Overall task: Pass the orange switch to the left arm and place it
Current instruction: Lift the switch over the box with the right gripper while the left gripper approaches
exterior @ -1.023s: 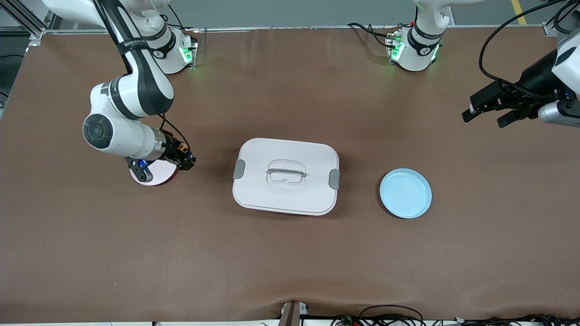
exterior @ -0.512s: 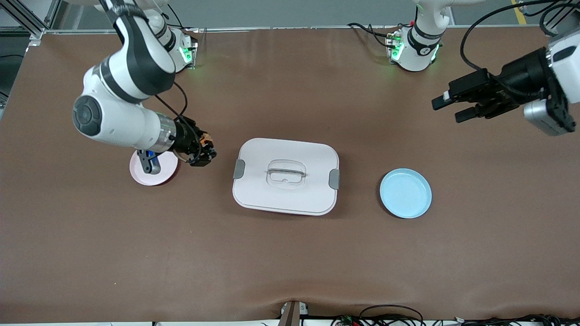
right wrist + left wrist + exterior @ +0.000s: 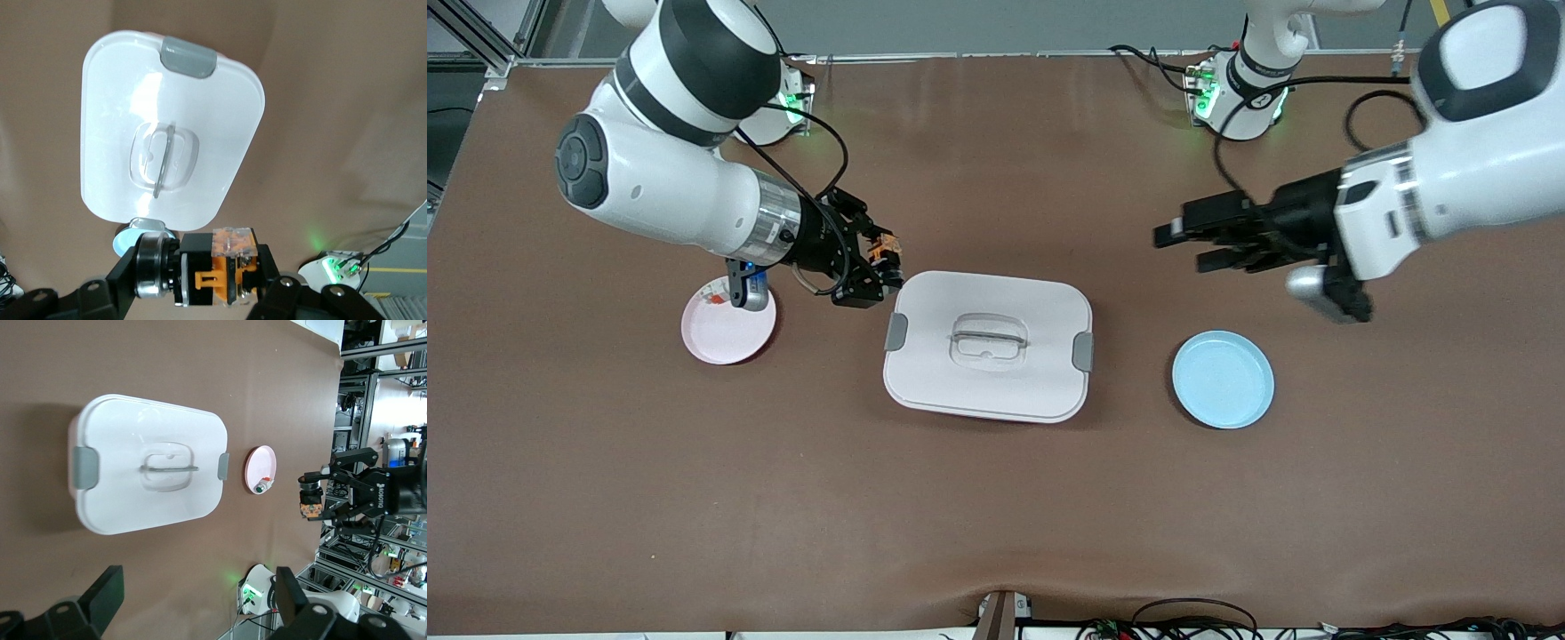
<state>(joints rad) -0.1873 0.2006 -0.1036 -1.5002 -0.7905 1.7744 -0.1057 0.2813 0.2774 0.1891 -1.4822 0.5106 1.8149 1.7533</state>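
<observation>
Orange-banded and stubby, the orange switch (image 3: pixel 882 250) sits pinched in the right gripper (image 3: pixel 879 267), carried in the air at the box (image 3: pixel 988 346) corner toward the right arm's end of the table. Held high, presumably so that the load can pass above the lid rather than strike it. Spread wide and holding nothing, the left gripper (image 3: pixel 1193 246) hangs over bare table on the box's side toward the left arm, aimed at the box, seemingly ready for a mid-air handover.

Between both grippers stands the box, with grey latches and a clear handle: the one obstacle. Beside it, toward the right arm, lies a pink plate (image 3: pixel 720 338) bearing a small white part (image 3: pixel 265 483). Toward the left arm, a blue plate (image 3: pixel 1223 380), probably the destination.
</observation>
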